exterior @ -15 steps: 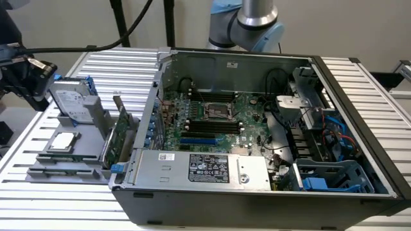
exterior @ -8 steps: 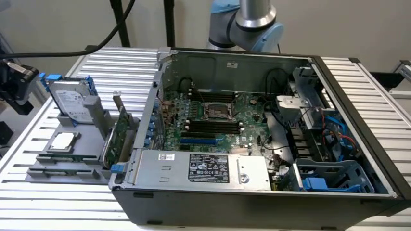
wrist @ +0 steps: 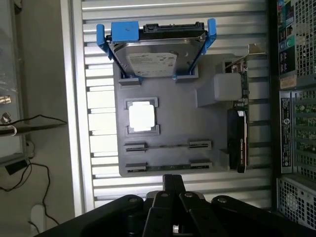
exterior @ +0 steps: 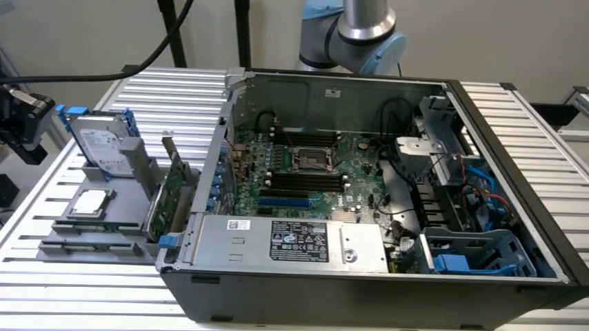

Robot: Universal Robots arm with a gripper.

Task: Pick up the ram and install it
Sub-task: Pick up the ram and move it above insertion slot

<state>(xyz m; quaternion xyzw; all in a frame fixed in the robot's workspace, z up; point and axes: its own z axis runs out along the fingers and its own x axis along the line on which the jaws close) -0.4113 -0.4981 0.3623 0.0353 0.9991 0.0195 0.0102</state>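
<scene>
The thin green ram stick stands on edge in the grey moulded tray on the slatted metal table, near the black pincer, which is closed on nothing; light, stiff and fragile, it seems best pinched mid-length across its flat faces.

Silver, blue-capped arm — black end effector
</scene>
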